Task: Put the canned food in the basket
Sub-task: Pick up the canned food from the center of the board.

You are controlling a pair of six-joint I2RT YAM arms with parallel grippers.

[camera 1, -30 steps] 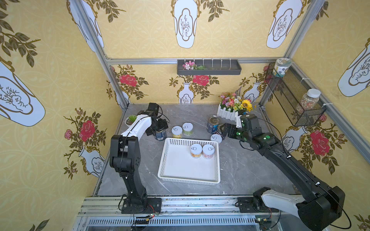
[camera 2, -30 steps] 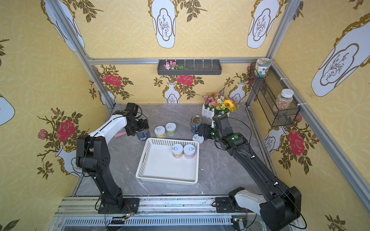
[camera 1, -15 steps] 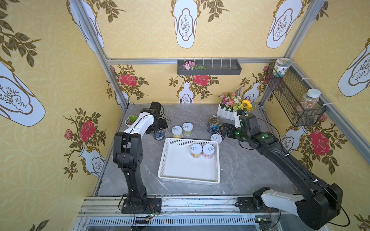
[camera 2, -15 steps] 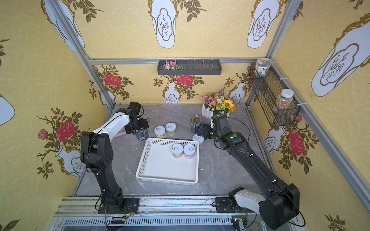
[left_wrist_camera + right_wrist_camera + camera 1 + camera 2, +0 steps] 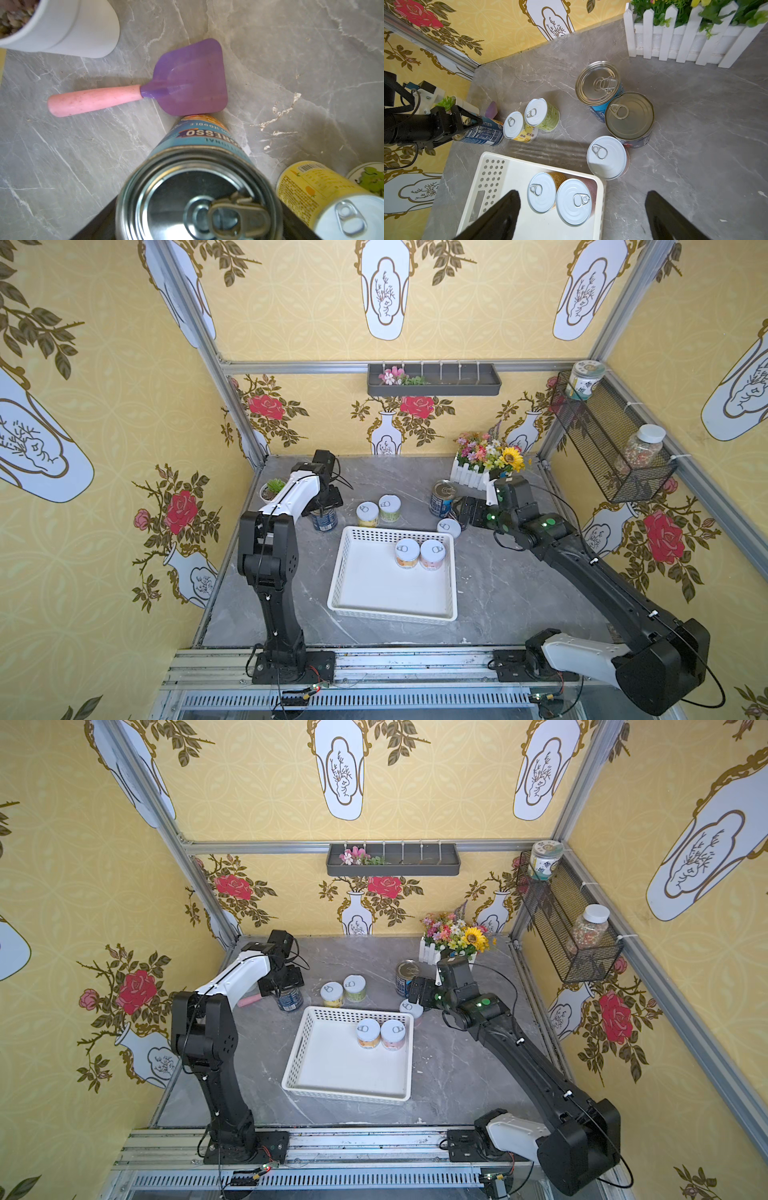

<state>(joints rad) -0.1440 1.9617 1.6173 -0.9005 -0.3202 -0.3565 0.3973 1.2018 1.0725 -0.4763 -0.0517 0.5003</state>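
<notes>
Two short white-lidded cans (image 5: 407, 553) stand inside the shallow white perforated plastic basket (image 5: 374, 585). Six other cans (image 5: 449, 527) stand outside on the grey marble tabletop (image 5: 503, 576).

Left end effector (image 5: 467, 129) straddles the tall blue-labelled can (image 5: 187, 197); cannot tell if clamped.

Right end effector (image 5: 581, 194) is wide apart, empty.

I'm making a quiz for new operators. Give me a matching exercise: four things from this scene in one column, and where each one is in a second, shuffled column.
Things
1. spatula
2. bead jar
3. orange can
4. green can

Places
A. in the white basket
B. lying by the plant pot
C. in the wire basket on the wall
D. standing beside the yellow can

Pairs: 1-B, 2-C, 3-A, 4-D
</notes>
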